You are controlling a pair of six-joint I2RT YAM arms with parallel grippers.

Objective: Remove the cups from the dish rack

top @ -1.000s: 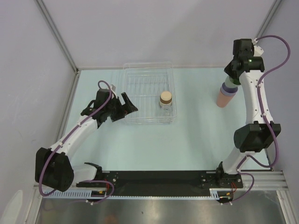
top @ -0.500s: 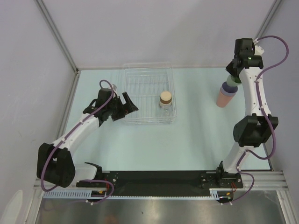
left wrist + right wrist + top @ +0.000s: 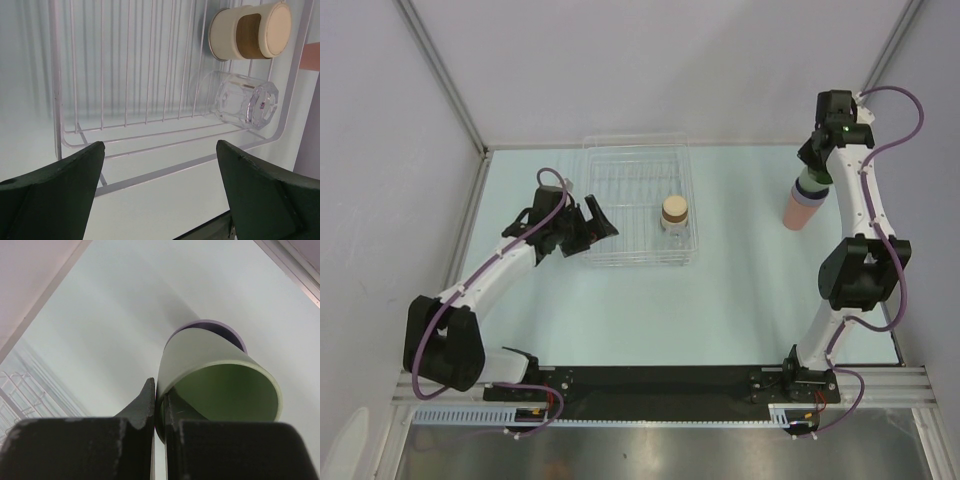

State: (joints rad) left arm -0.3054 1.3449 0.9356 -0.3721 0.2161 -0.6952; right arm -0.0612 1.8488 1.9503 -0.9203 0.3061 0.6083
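The transparent dish rack (image 3: 635, 165) stands at the middle back. In its near right corner is a clear cup (image 3: 674, 236) beside a cream cup with a brown band; the left wrist view shows the clear cup (image 3: 240, 97) and cream cup on the rack's wires (image 3: 125, 65). My left gripper (image 3: 590, 224) (image 3: 160, 150) is open and holds nothing, just outside the rack's near left corner. At the right, a pale green cup (image 3: 810, 180) (image 3: 215, 370) sits nested in a lavender cup (image 3: 807, 193) (image 3: 222, 326) on a salmon-pink cup (image 3: 800, 213). My right gripper (image 3: 817, 168) (image 3: 159, 396) is shut on the green cup's rim.
The enclosure's grey walls and metal posts (image 3: 445, 75) close in the left, back and right sides. The cup stack stands close to the right wall. A black rail (image 3: 660, 380) carrying both arm bases runs along the near edge.
My left arm has edged slightly farther along the rack's left side, still open. My right arm's elbow has shifted back a little and its wrist has come down, still pinching the green cup.
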